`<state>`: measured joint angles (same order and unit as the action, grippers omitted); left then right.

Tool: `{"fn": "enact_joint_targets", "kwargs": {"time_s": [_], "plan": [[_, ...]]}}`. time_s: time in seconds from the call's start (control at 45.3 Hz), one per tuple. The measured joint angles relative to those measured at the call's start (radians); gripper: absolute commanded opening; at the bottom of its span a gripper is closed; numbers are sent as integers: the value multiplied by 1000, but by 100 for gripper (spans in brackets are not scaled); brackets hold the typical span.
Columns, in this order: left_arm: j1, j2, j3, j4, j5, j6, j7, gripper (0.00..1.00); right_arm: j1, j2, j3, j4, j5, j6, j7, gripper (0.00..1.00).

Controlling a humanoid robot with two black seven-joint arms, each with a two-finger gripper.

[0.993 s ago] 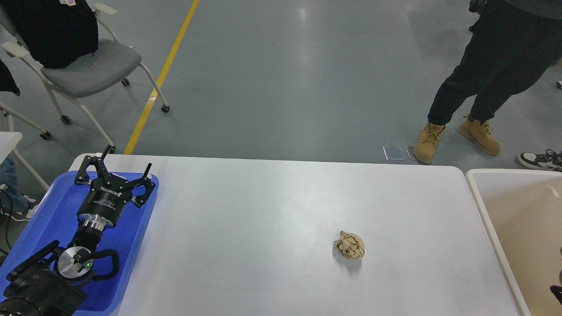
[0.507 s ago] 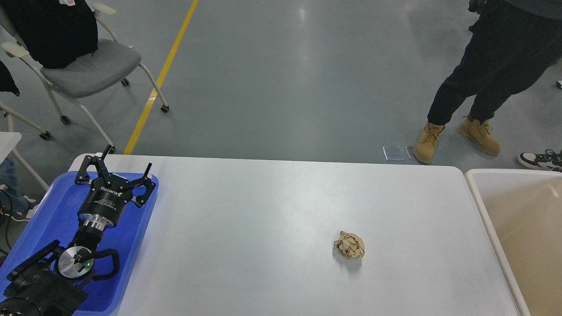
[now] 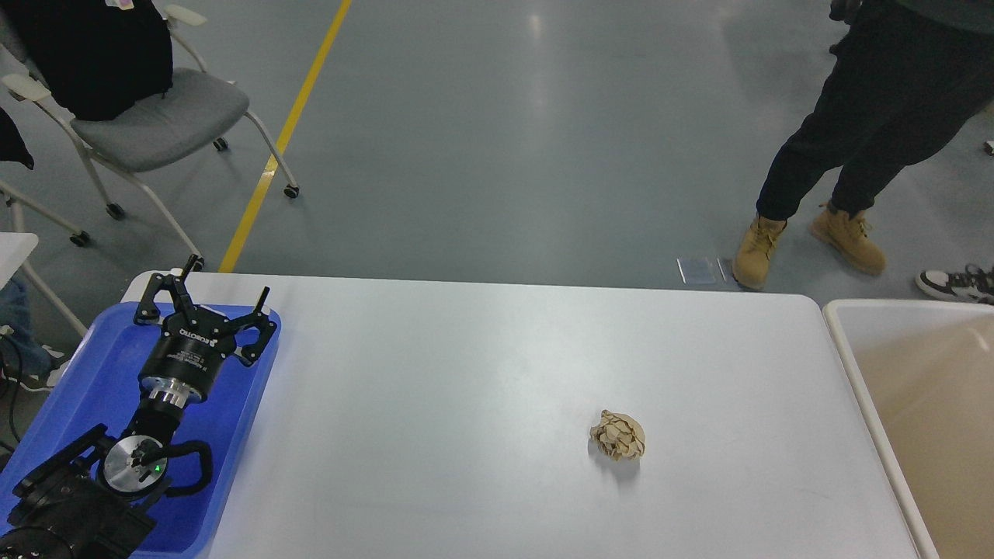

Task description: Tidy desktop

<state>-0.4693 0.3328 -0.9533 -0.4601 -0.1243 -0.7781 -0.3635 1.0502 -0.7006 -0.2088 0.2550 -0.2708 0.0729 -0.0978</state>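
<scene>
Head view: left gripper [image 3: 222,291], fingers spread wide and empty, hovers over a blue tray [image 3: 78,373]. The white desktop [image 3: 466,373] stretches to its right, where a crumpled paper ball [image 3: 618,435] lies well apart.

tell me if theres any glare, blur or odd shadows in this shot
Head view: soft overhead glare streaks the grey floor and gives the desktop a faint sheen; the crumpled paper ball is sharp, with a small soft shadow just below it; the left gripper over the blue tray is crisp; the person's boots look slightly blurred.
</scene>
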Motion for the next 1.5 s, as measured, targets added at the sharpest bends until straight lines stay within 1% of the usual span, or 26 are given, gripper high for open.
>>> {"fn": "enact_joint_targets", "kwargs": {"time_s": [0.176, 0.353, 0.507, 0.816, 0.949, 1.081, 1.257, 1.346, 1.5], "plan": [[0, 0, 0, 0, 0, 0, 0, 99, 177, -92, -63, 209, -77, 6, -30, 99], [0, 0, 1, 0, 0, 0, 0, 99, 363, -151, -188, 393, -118, 8, -50, 99], [-1, -1, 2, 0, 0, -1, 1, 99, 508, -173, -294, 525, -126, 8, -57, 99], [-2, -1, 2, 0, 0, -1, 1, 99, 717, -182, -472, 707, -120, 11, -62, 99], [-2, -1, 3, 0, 0, -1, 1, 99, 813, -153, -585, 782, -81, 13, -60, 99], [-2, -2, 3, 0, 0, -1, 1, 99, 922, -86, -745, 858, 0, 12, -49, 99], [-2, -2, 3, 0, 0, -1, 1, 99, 1035, 19, -934, 972, 99, 10, 4, 99], [-2, -1, 3, 0, 0, -1, 1, 99, 1079, 65, -997, 1041, 130, 9, 25, 99], [-1, -1, 3, 0, 0, -1, 1, 99, 1127, 105, -1047, 1146, 151, 12, 46, 100]]}}
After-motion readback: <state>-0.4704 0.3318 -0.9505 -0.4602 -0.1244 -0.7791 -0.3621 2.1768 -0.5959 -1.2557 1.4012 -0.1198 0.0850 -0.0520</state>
